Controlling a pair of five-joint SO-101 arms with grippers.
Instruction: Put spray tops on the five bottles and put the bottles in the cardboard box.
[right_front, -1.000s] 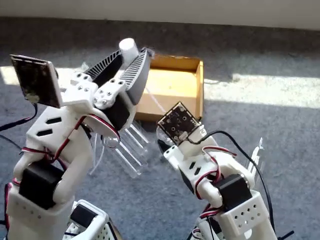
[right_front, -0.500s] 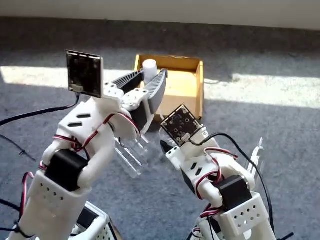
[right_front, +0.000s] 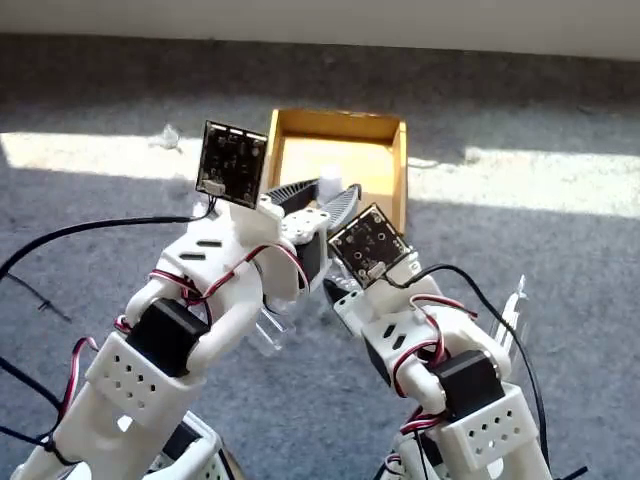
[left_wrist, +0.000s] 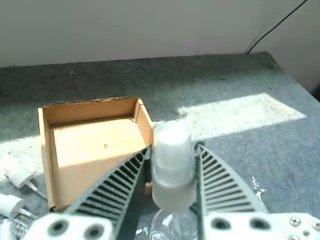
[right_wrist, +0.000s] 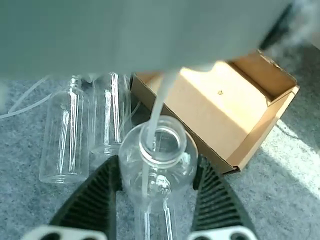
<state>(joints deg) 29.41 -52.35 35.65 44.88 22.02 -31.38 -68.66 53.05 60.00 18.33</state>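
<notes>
My left gripper (left_wrist: 173, 150) is shut on a white spray top (left_wrist: 172, 165), seen in the high view just in front of the cardboard box (right_front: 400, 170). The spray top (right_front: 330, 185) hangs directly over a clear bottle (right_wrist: 157, 170) that my right gripper (right_wrist: 156, 167) is shut on and holds upright. The top's thin tube (right_wrist: 155, 115) runs down into the bottle's open neck. The cap stands above the neck, and the bottle's shoulder (left_wrist: 172, 225) shows beneath it. The box (left_wrist: 90, 145) holds nothing.
Two more clear bottles (right_wrist: 65, 135) (right_wrist: 110, 120) lie side by side on the grey carpet next to the box (right_wrist: 225, 110). Loose white spray tops (left_wrist: 15, 175) (left_wrist: 10, 205) lie beside the box. A clear item (right_front: 515, 305) lies beside the right arm's base.
My left arm has swung to the right with the spray top, from high up by the box's back left corner to above the bottle in my right gripper. The right arm has barely moved.
</notes>
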